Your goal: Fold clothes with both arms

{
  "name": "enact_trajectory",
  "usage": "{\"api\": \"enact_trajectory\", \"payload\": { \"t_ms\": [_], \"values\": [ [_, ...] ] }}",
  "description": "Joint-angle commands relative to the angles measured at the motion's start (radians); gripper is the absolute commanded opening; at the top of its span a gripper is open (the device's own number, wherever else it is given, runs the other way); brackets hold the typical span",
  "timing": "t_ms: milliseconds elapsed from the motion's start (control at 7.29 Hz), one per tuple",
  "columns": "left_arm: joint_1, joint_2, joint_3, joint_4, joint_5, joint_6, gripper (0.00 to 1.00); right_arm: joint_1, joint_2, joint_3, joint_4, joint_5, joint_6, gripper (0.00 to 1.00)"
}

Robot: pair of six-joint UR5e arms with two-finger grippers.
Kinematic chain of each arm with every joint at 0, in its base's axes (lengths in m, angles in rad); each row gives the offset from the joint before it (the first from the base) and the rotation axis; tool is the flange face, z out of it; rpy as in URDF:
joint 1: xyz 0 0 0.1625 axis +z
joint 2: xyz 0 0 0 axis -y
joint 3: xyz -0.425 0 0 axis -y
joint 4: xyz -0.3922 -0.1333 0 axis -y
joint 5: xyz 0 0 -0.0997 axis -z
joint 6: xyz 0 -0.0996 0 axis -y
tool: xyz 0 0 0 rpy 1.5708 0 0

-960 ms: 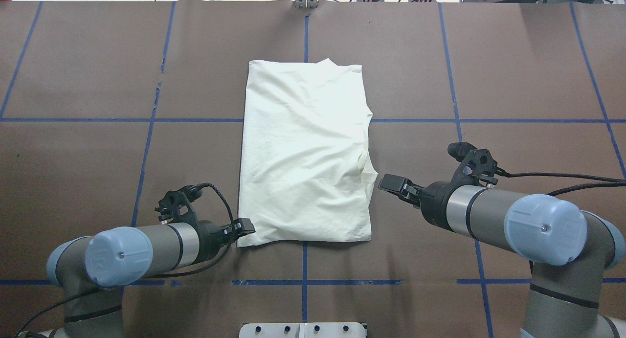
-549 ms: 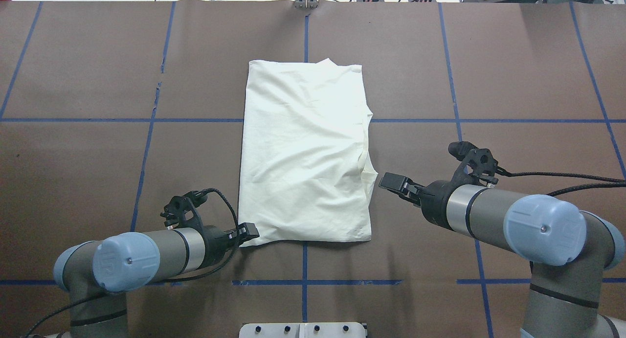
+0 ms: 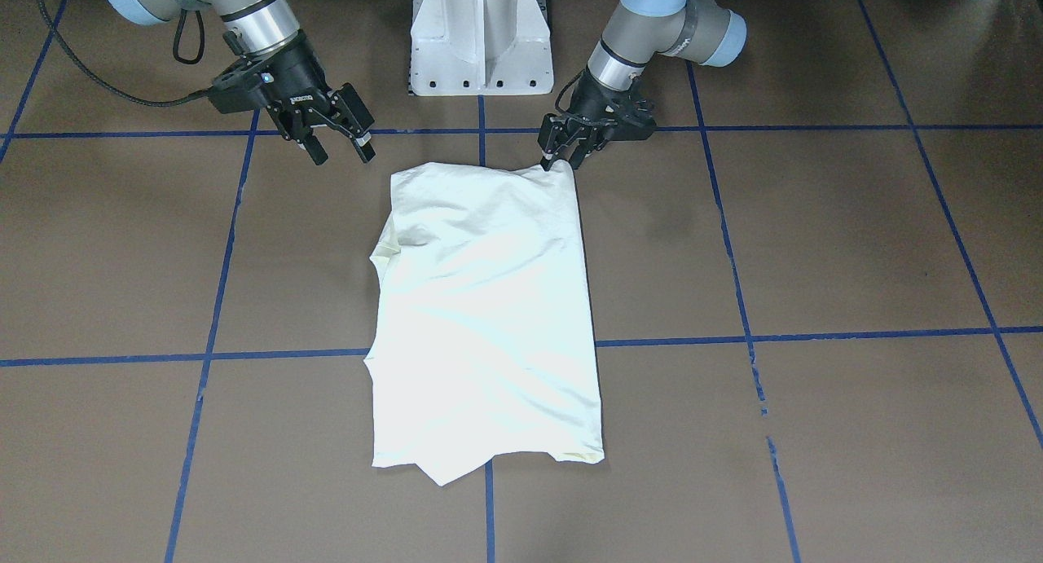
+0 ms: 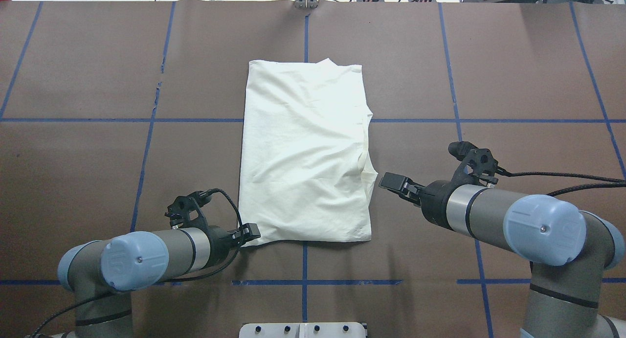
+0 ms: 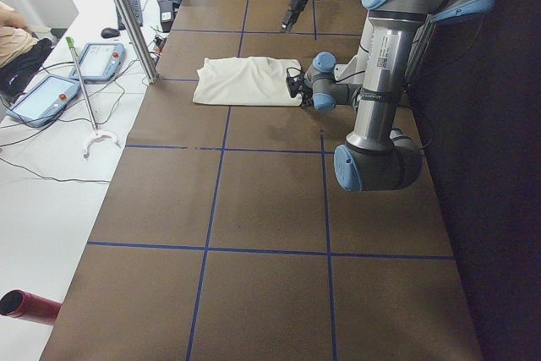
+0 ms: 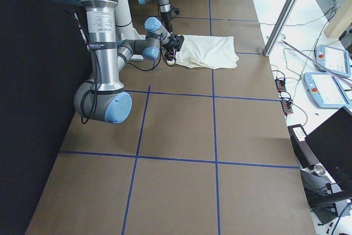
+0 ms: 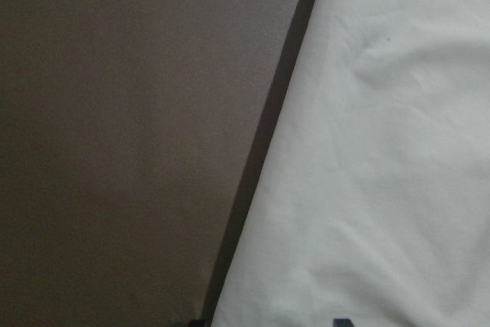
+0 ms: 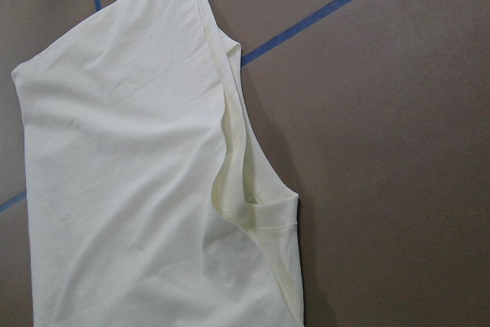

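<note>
Left gripper [image 3: 559,162] straddled the T-shirt [image 4: 303,152] corner, right gripper [image 3: 344,152] hung nearby, both splayed; a lone pinch could skew the fold.

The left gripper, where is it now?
In the overhead view the left gripper is low on the left, at the near left corner of the folded cream shirt.

T-shirt [image 4: 303,152]: soft matt cloth, creased | table cover [image 4: 513,74]: matt brown paper | right arm [image 4: 464,206]: smooth grey metal
</note>
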Motion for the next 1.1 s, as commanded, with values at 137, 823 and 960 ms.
{"api": "enact_trajectory", "payload": {
  "t_ms": [137,823,960],
  "values": [
    [0.000,0.004,-0.002,0.007,-0.003,0.017,0.69,0.000,0.002,0.000,0.000,0.000,-0.002,1.00],
    [0.002,-0.007,0.001,0.028,0.000,0.018,0.64,0.000,0.000,-0.002,0.000,0.000,-0.002,1.00],
    [0.002,-0.008,0.000,0.031,0.000,0.017,0.55,0.000,0.000,-0.002,0.000,0.000,-0.002,1.00]
  ]
}}
